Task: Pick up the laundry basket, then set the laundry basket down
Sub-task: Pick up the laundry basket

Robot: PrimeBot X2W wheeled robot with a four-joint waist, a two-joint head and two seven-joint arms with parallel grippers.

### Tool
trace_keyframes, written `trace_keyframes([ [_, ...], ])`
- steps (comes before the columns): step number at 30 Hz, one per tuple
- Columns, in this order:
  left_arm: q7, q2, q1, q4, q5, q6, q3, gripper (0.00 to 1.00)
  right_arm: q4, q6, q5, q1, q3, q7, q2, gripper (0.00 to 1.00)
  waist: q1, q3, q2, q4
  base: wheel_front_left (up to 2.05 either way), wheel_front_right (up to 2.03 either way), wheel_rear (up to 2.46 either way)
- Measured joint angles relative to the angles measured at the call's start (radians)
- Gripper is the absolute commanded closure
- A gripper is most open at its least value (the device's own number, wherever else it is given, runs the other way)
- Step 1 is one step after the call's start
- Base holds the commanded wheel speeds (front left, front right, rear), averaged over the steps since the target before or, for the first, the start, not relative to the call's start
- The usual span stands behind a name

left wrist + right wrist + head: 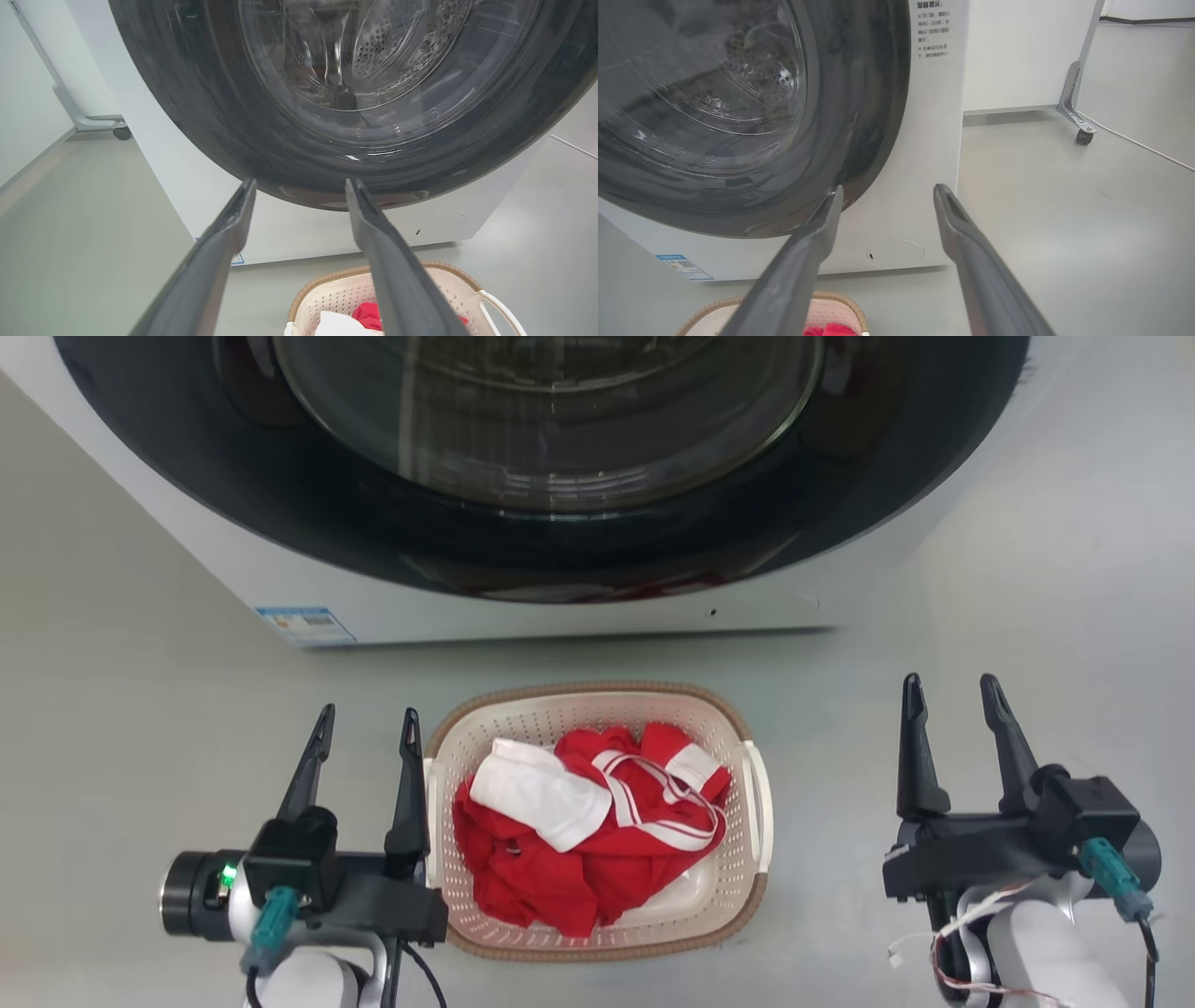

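Laundry basket [597, 693] sits on the floor [140, 728] before the washing machine [560, 611], unlifted. Left gripper [368, 712] is spread beside its left side; right gripper [950, 679] is spread, well apart. You still have both the pick-up and the set-down to do.

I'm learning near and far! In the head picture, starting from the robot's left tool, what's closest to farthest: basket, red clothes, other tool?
1. Cream-white perforated plastic laundry basket: right beside the left tool.
2. Red and white clothes: inside the basket.
3. Right tool: across, past the basket's far side.
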Motion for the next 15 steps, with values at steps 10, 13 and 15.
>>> trace_keyframes([
  [10, 0.0, -0.006, -0.123, 0.14, -0.043, 0.0, 0.007, 0.0, 0.115, 0.008, -0.001, -0.131, -0.007, -0.002, -0.001, 0.0, -0.0001, 0.147, 0.0, 0.016, 0.0, 0.0, 0.0],
  [13, 0.0, -0.009, -0.166, 0.18, -0.046, -0.001, 0.003, 0.0, 0.149, 0.009, -0.003, -0.171, -0.006, -0.002, -0.002, 0.0, -0.0001, 0.191, 0.0, 0.022, 0.0, 0.0, 0.0],
  [15, 0.0, -0.009, -0.195, 0.201, -0.056, 0.0, -0.01, 0.0, 0.168, 0.01, -0.004, -0.195, -0.006, -0.002, -0.002, 0.0, 0.0, 0.221, 0.0001, 0.027, 0.0, 0.0, 0.0],
])
